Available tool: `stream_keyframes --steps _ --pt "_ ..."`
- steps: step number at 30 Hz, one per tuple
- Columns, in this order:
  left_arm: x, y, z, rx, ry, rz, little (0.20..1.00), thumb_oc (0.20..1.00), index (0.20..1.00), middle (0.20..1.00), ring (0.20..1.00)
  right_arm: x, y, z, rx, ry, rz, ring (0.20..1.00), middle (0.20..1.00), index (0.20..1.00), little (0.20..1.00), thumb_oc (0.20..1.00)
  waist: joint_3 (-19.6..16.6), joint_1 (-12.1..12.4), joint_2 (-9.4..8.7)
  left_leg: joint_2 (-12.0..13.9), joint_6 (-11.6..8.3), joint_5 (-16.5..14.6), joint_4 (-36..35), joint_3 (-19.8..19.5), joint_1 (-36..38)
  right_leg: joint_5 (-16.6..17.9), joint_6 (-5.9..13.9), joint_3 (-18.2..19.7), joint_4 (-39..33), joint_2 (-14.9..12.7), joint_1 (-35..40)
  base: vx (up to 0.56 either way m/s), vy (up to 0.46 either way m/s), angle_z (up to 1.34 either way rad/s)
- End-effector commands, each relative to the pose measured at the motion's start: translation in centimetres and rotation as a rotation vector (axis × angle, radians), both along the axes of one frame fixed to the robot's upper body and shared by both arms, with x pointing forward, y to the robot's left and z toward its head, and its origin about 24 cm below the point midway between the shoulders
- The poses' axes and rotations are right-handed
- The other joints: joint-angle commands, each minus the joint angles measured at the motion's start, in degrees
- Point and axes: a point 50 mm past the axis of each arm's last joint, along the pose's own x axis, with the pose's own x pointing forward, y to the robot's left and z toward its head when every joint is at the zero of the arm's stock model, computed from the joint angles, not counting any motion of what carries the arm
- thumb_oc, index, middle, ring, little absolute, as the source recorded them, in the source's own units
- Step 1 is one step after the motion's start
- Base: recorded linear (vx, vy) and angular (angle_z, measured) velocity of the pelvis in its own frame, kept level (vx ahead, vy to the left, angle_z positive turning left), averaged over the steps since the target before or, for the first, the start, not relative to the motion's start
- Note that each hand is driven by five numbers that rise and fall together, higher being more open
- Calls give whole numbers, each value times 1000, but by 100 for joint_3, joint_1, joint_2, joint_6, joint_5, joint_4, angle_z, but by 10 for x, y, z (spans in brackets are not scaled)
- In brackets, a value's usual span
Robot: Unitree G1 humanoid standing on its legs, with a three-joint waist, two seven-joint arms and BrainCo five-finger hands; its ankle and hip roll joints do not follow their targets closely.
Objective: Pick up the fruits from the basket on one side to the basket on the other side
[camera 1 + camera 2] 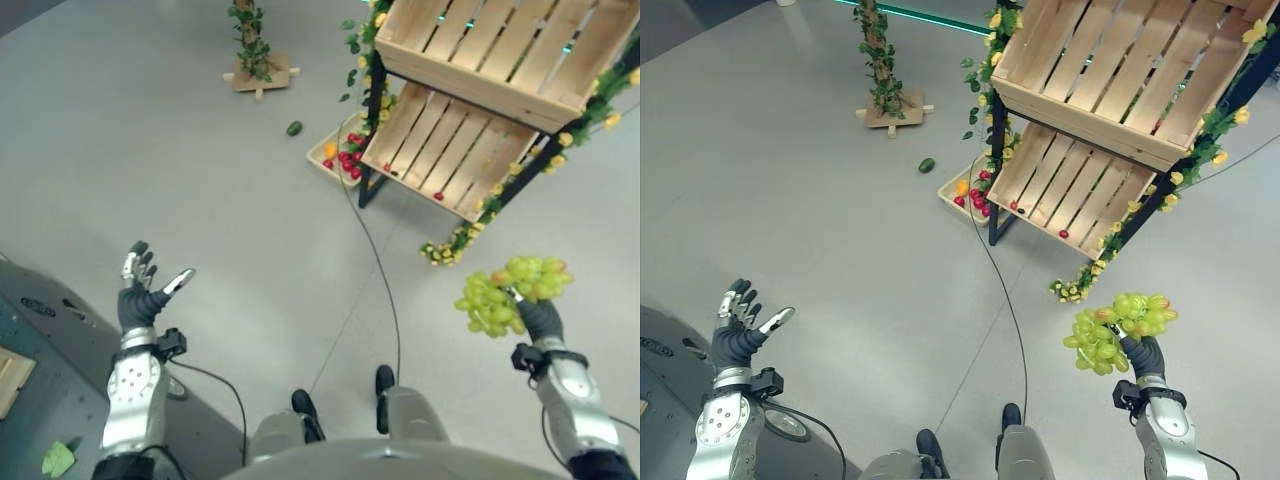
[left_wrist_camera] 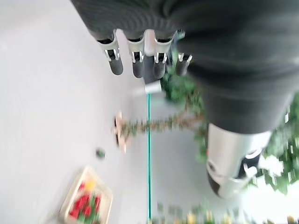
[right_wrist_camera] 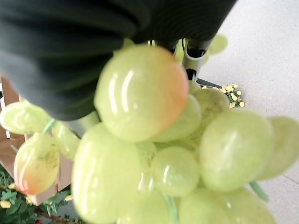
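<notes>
Right robot hand [image 1: 1143, 356] is clamped on a bunch of green grapes [image 1: 1118, 329], held up in the air over the floor, well apart from any container. In the right wrist view the grapes [image 3: 154, 140] hang loose right against the palm cover, so the hold looks to be on the stem or top of the cluster; fingers themselves are mostly hidden by fruit

Left robot hand [image 1: 145, 285] is raised, fingers spread apart, holding nothing

Step in hand looks like the carry. Candidate targets: the slatted wooden crates [image 1: 455, 140] on the tilted rack ahead, or the low tray of red fruit [image 1: 335, 155] on the floor beside it; cannot tell which is meant

To do it well: keep the bunch upright and move slowly so it doesn't swing, lower it over the target before loosening the fingers. Slanted crate means grapes may slide downhill
</notes>
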Motion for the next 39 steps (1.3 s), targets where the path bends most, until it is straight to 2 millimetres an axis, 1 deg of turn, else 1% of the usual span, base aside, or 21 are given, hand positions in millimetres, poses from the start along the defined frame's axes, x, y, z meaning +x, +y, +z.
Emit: stream_keyframes --steps 1,6,8,9,10,11,13,14,16,17,18,19,20,21,22,23,25,27,29,32,39 --pt "11 -5 24 83 -103 -74 1000 1000 1000 1000 1000 15 -8 38 -77 -196 -3 200 200 200 200 200 -100 -150 -41 -98 0 -238 264 -167 -17 184 374 191 -77 114 -106 32 -82 1" --pt "27 -27 22 76 -100 -168 1000 1000 1000 1000 1000 12 -10 40 -86 -216 -25 200 200 200 200 200 -91 -398 79 96 -114 -212 416 -174 -87 19 218 347 95 320 -198 56 -178 -8" --pt "31 -31 21 66 -97 -181 1000 1000 1000 1000 1000 11 -10 41 -87 -225 -38 200 200 200 200 200 -59 -454 22 249 -180 -243 963 -229 -268 0 112 454 34 406 -76 74 -237 -14" --pt "31 -33 20 61 -91 -188 1000 1000 1000 1000 1000 10 -10 41 -84 -227 -42 200 200 200 200 200 -42 -448 -35 346 -230 -150 1251 -271 -354 -14 58 486 -5 440 25 54 -170 -20" --pt "31 -34 20 62 -92 -188 1000 1000 1000 1000 1000 10 -10 41 -83 -227 -42 200 200 200 200 200 -37 -446 -30 361 -236 -160 1277 -277 -364 -11 52 482 -9 450 30 82 -277 -3" --pt "32 -35 17 54 -82 -195 1000 1000 1000 1000 1000 8 -11 41 -104 -223 -46 200 200 200 200 200 50 -351 -147 482 -360 154 1942 -592 -577 -21 -90 588 -81 573 257 60 -236 -5" --pt "31 -36 15 50 -72 -188 1000 1000 1000 1000 1000 9 -10 40 -96 -224 -45 200 200 200 200 200 118 -248 -200 268 -385 258 2219 -1122 -758 -21 -168 732 -108 657 367 56 -167 -24" --pt "30 -36 13 47 -65 -182 1000 1000 1000 1000 1000 10 -8 40 -111 -216 -34 200 200 200 200 200 127 -176 -210 101 -321 200 2014 -1408 -882 -65 -177 834 -108 703 408 50 -44 -67" --pt "27 -35 11 41 -58 -169 1000 1000 1000 1000 1000 11 -6 39 -111 -211 -28 200 200 200 200 200 121 -124 -209 37 -226 202 1444 -1640 -1093 -76 -148 929 -141 764 454 78 4 -61" --pt "26 -34 9 49 -51 -164 1000 1000 1000 1000 1000 11 -6 37 -118 -202 -29 200 200 200 200 200 160 -32 -179 49 -265 539 984 -1887 -1248 -105 -132 1012 -130 844 496 95 44 -29" --pt "25 -34 9 52 -48 -161 1000 1000 1000 1000 1000 12 -6 36 -123 -198 -22 200 200 200 200 200 201 44 -161 31 -305 749 796 -2083 -1410 -90 -130 1067 -121 907 500 110 49 -18" --pt "24 -32 7 57 -42 -155 1000 1000 1000 1000 1000 14 -5 35 -127 -194 -17 200 200 200 200 200 239 120 -140 -63 -373 1045 475 -2369 -1532 -113 -146 1131 -114 994 534 99 28 -25" --pt "23 -30 7 59 -39 -146 1000 1000 1000 1000 1000 16 -3 36 -128 -194 -7 200 200 200 200 200 265 188 -136 -138 -412 1172 312 -2627 -1628 -117 -153 1256 -138 1068 563 100 33 -42" --pt "22 -28 4 61 -28 -133 1000 1000 1000 1000 1000 18 -2 34 -132 -187 -6 200 200 200 200 200 274 208 -165 -179 -436 1250 276 -2731 -1651 -122 -151 1357 -166 1113 606 59 21 -61" --pt "22 -28 4 62 -28 -132 1000 1000 1000 1000 1000 18 -2 34 -132 -187 -6 200 200 200 200 200 277 212 -169 -178 -436 1251 272 -2725 -1645 -119 -151 1364 -170 1113 610 58 85 -85" --pt "19 -25 1 60 -12 -123 1000 1000 1000 1000 1000 22 3 32 -125 -179 22 200 200 200 200 200 187 203 -162 -131 -362 1105 35 -2659 -1385 -117 -109 1463 -204 1163 570 35 139 -76" --pt "19 -24 0 62 -12 -118 1000 1000 1000 1000 1000 21 2 31 -131 -172 29 200 200 200 200 200 141 205 -174 -125 -343 1104 -71 -2539 -1286 -99 -86 1480 -275 1124 560 52 168 -66" --pt "15 -19 -3 58 0 -90 1000 1000 1000 1000 1000 24 4 30 -131 -165 36 200 200 200 200 200 -15 207 -265 -175 -261 940 -92 -2332 -1111 -84 49 1602 -400 997 563 126 227 -54" --pt "14 -17 -3 56 0 -81 1000 1000 1000 1000 1000 25 5 28 -125 -158 36 200 200 200 200 200 -48 245 -300 -171 -232 879 -76 -2187 -1042 -84 99 1669 -407 937 576 85 132 -67" --pt "10 -12 -4 68 9 -61 1000 1000 1000 1000 1000 28 12 24 -129 -137 63 200 200 200 200 200 -130 259 -383 -192 -109 651 11 -1863 -890 -135 263 1820 -290 753 594 120 207 -62" --pt "8 -9 -2 83 11 -59 1000 1000 1000 1000 1000 24 15 17 -135 -96 85 200 200 200 200 200 -217 266 -490 -305 43 391 66 -1646 -696 -156 439 1789 -88 508 586 86 138 -32"
